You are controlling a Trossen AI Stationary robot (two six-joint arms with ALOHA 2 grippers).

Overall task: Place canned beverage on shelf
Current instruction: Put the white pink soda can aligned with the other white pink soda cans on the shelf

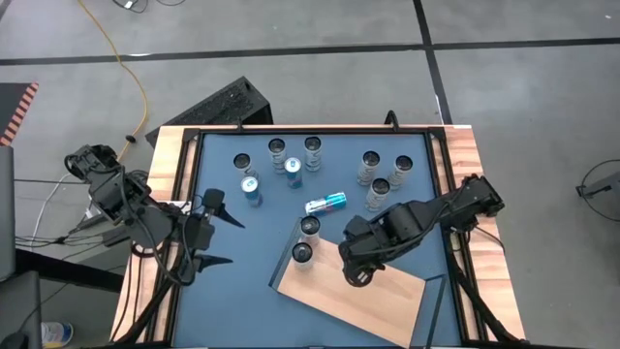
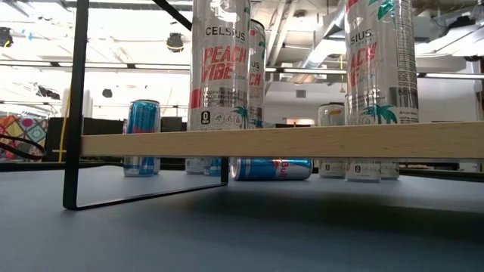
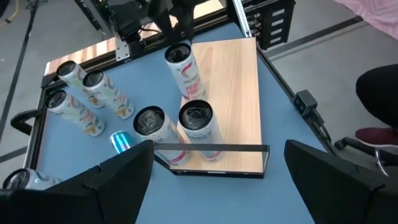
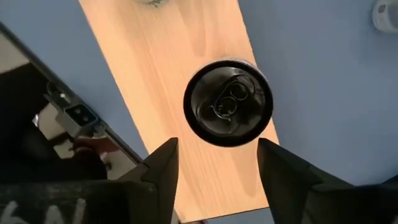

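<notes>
Can on the shelf, under the right hand

The right hand (image 4: 217,165) hovered with fingers apart, straddling an upright can (image 4: 227,102) on the shelf (image 4: 155,56).

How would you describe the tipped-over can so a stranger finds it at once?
On the blue table, find the light-wood shelf, then the two upright cans at its end. Just past them, toward the table's middle, is the blue can. It alone lies on its side; every other can stands upright.
</notes>
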